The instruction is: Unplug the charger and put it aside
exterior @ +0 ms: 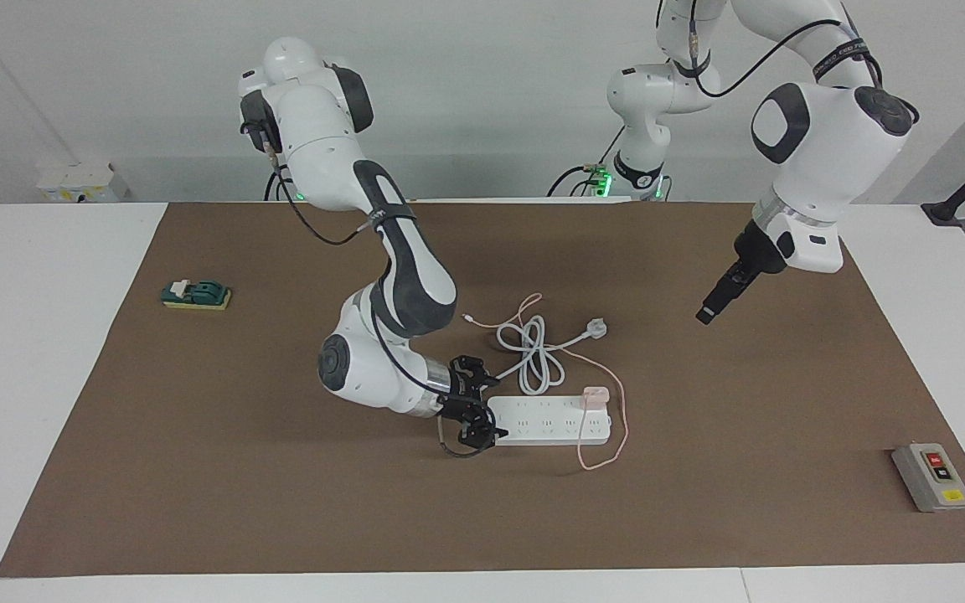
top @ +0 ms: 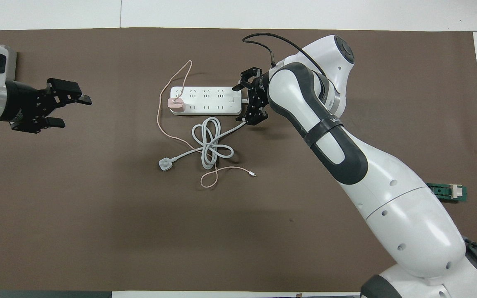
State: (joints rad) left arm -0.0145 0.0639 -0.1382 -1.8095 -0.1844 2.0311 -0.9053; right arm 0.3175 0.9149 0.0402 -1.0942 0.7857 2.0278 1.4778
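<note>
My right claw sits low, spread wide around the power strip's end. The boxy pink charger is plugged in at the strip's left-arm end — overhead shows my left claw open over bare tabletop.

No legible text; lettering on right arm's band too small to read.

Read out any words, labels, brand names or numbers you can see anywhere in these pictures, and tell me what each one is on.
No text can be read as it stands.
Left arm: a line of print on the black band at its upper joint, too small to read.
Right arm: a mark on its black band, too blurred to read.
Grey switch box: a red and a yellow label, lettering illegible.
Power strip and charger: no print visible.
</note>
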